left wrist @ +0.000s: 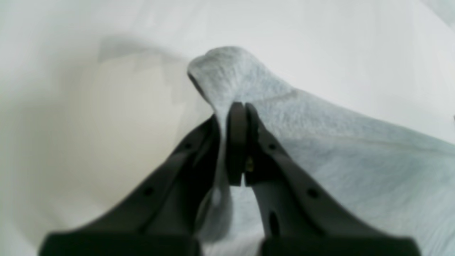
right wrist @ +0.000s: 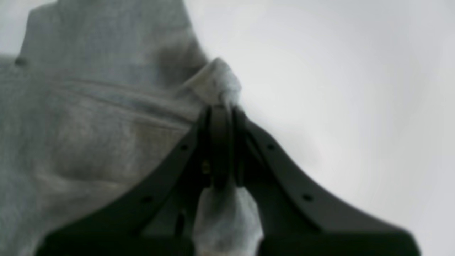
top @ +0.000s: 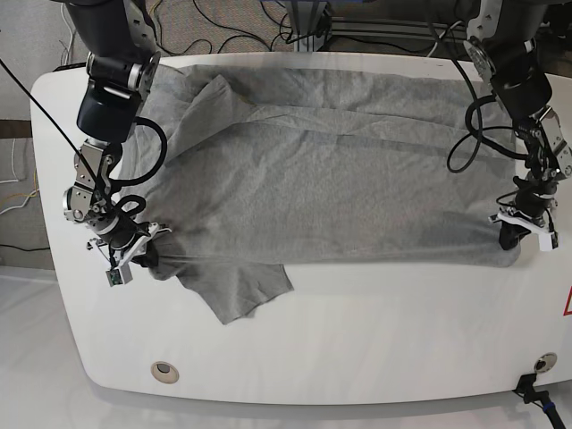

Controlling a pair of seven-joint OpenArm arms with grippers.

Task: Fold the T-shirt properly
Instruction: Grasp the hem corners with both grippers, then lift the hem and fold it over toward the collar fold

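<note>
The heather-grey T-shirt (top: pixel 331 179) lies spread and wrinkled across the white table (top: pixel 357 357), with one sleeve (top: pixel 237 290) pointing toward the front edge. On the right of the base view my left gripper (top: pixel 511 241) is shut on the shirt's front right corner. The left wrist view shows its jaws (left wrist: pixel 236 106) pinching a raised fold of the T-shirt (left wrist: pixel 355 160). On the left of the base view my right gripper (top: pixel 147 255) is shut on the shirt's edge beside the sleeve. In the right wrist view it (right wrist: pixel 220 108) clamps a bunch of the T-shirt (right wrist: pixel 89 124).
Black cables (top: pixel 268 27) run behind the table's far edge. Two round holes (top: pixel 164 369) (top: pixel 539 362) sit near the table's front corners. A red mark (top: pixel 567 304) shows at the right edge. Bare white tabletop stretches in front of the shirt.
</note>
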